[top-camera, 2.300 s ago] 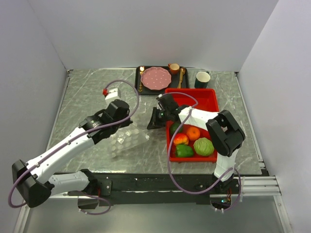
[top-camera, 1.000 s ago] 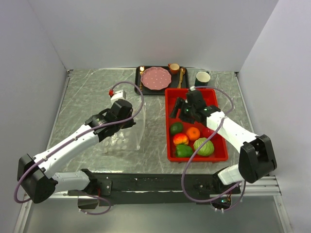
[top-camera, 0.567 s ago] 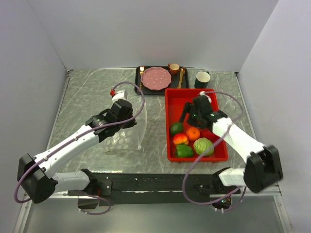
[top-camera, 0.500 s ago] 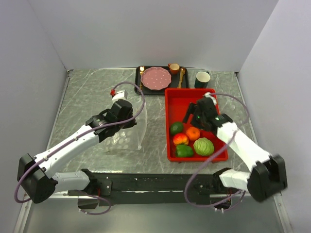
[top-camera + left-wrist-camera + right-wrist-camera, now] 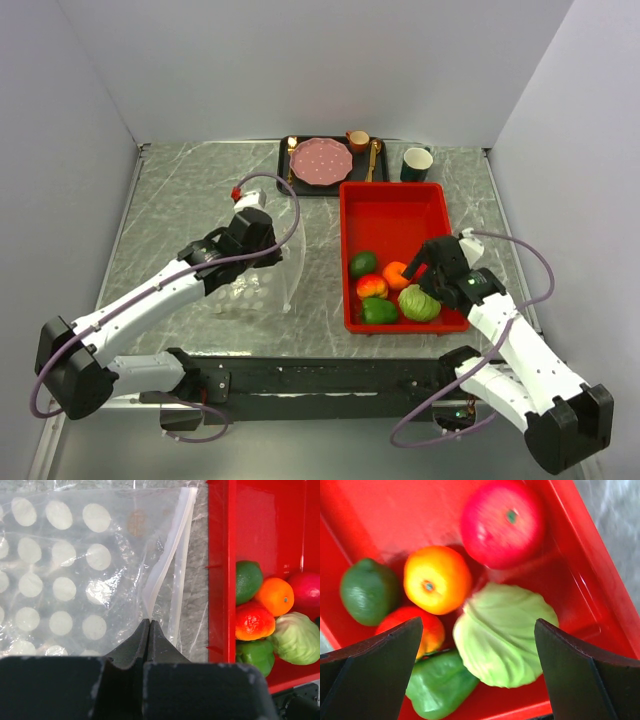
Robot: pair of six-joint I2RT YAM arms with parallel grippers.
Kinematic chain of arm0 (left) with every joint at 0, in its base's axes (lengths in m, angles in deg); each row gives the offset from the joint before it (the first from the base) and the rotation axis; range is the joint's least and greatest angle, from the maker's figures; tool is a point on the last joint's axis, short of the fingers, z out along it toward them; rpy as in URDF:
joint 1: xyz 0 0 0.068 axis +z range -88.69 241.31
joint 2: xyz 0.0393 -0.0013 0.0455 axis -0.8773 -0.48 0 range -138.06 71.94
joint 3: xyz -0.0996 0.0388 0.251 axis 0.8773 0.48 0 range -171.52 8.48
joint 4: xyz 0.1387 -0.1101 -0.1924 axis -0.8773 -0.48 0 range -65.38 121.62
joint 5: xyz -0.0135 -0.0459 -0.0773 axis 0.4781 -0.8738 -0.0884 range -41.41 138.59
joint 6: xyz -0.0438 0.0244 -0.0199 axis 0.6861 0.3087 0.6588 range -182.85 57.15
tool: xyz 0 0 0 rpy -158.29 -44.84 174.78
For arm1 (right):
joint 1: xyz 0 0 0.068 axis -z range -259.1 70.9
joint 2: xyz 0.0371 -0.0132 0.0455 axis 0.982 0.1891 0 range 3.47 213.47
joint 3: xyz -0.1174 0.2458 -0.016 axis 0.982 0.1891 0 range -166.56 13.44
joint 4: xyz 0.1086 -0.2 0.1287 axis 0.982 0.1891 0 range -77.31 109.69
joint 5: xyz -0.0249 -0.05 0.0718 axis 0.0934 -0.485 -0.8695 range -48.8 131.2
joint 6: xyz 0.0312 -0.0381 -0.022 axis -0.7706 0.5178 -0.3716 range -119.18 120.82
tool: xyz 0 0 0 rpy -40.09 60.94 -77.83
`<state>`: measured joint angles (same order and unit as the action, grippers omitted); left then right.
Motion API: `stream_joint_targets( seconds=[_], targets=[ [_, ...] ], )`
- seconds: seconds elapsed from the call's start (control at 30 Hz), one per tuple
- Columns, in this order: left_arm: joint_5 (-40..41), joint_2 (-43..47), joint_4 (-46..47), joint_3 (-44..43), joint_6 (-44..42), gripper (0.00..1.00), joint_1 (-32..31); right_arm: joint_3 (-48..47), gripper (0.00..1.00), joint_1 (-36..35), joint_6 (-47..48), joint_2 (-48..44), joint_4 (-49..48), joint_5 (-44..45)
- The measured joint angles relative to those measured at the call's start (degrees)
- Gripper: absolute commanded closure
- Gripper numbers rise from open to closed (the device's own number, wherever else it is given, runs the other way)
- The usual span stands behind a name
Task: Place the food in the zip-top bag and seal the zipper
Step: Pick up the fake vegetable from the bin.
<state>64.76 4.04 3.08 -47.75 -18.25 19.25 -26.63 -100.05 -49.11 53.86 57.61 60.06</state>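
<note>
No text, label, brand, number or sign can be read anywhere.

Pinched in the left hand (image 5: 150, 624), the zip-top bag (image 5: 75, 575) is clear, crinkled, glossy film with matt white dots; its zipper (image 5: 169, 567) a smooth milky strip. Right of that hand the red tray (image 5: 220, 555) is shiny plastic. The desk (image 5: 175, 195) gleams like marbled stone.

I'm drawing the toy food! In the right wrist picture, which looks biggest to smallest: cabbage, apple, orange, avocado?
Biggest first:
cabbage
apple
orange and avocado: they look about alike, so no ranking there.
</note>
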Motion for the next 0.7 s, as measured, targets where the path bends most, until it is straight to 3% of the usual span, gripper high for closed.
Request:
stream_joint_targets(
  seconds=[0.7],
  targets=[
    [-2.51,0.39,1.73,0.0,-0.72,0.99,0.04,7.54,0.0,-1.31,-3.85,-3.72,2.54,-2.82]
  ],
)
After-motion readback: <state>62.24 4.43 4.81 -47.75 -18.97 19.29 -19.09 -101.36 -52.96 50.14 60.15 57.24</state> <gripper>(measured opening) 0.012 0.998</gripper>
